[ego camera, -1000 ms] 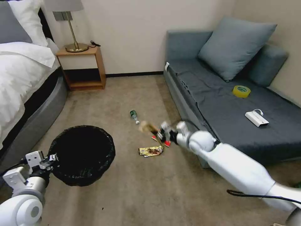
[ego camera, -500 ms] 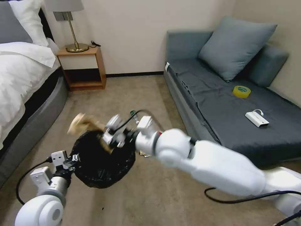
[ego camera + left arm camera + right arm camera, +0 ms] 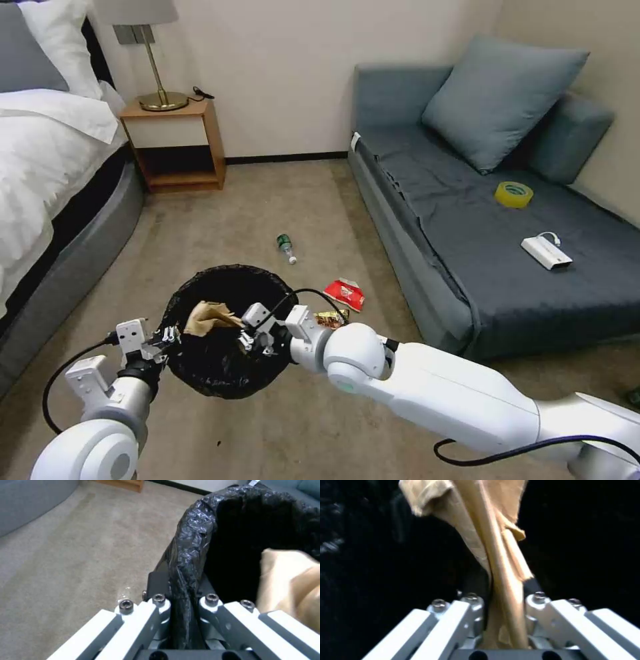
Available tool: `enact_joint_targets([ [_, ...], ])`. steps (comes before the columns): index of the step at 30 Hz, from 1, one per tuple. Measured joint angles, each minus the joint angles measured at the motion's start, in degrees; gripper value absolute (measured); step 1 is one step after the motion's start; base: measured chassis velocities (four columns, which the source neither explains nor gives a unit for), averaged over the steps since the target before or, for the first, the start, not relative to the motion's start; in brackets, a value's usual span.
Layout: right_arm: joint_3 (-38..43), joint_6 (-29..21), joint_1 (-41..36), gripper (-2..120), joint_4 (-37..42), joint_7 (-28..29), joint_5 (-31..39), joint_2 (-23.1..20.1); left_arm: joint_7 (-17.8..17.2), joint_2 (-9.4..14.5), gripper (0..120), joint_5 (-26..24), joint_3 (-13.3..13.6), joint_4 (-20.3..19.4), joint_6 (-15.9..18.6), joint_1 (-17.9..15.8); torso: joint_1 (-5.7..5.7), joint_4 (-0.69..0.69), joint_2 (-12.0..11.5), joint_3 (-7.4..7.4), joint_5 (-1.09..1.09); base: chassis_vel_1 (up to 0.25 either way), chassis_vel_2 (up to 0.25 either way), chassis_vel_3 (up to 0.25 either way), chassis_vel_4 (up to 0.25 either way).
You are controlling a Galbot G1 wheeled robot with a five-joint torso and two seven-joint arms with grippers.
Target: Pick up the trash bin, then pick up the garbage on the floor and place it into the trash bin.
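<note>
Soft, even indoor light fills the room in the head view, with no hard shadows; only a faint shade lies on the beige carpet floor (image 3: 280, 200) under the grey sofa (image 3: 467, 220). The inside of the round trash bin lined with crinkled glossy black plastic (image 3: 220, 360) reads as nearly featureless black. In the left wrist view its bag catches small white glints (image 3: 193, 530), and the crumpled brown paper pouch (image 3: 290, 577) is smeared with blur. The right wrist view is dark around the pouch (image 3: 493, 542), whose edges are soft.

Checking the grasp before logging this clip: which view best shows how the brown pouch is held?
The right wrist view: the pouch is pinched between the right gripper's fingers. The head view shows the pouch over the bin. The left wrist view catches one edge.
</note>
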Motion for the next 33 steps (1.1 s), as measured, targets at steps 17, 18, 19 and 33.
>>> enact_joint_targets([
  [17, 2.35, -1.66, 1.33, 79, 4.72, 2.18, 2.55, -3.39, -0.42, 0.72, 4, -3.55, -0.54, 1.31, 0.46, -1.09, 0.0, 0.01, 0.0, 0.0, -0.01, 0.0, 0.0, 0.0, 0.0],
  [18, 2.84, -1.52, 1.24, 84, 5.07, 2.43, 2.5, -3.53, -0.45, 0.8, 4, -3.74, -0.66, 1.44, 0.46, -1.19, 0.0, 0.0, 0.0, 0.0, 0.0, 0.0, 0.0, 0.0, 0.0],
  [19, 3.45, -1.27, 1.15, 88, 5.53, 3.0, 2.37, -3.72, -0.48, 0.9, 4, -3.84, -0.79, 1.62, 0.46, -1.27, 0.0, 0.01, 0.0, 0.0, 0.0, 0.0, 0.0, 0.0, 0.0],
  [33, 24.78, 9.45, -16.55, 100, 18.28, 16.67, -15.94, -13.67, -0.56, 1.02, 4, -2.79, -4.61, 2.22, -0.05, -2.77, 0.0, 0.0, 0.0, 0.0, 0.01, 0.0, 0.0, 0.0, 0.0],
])
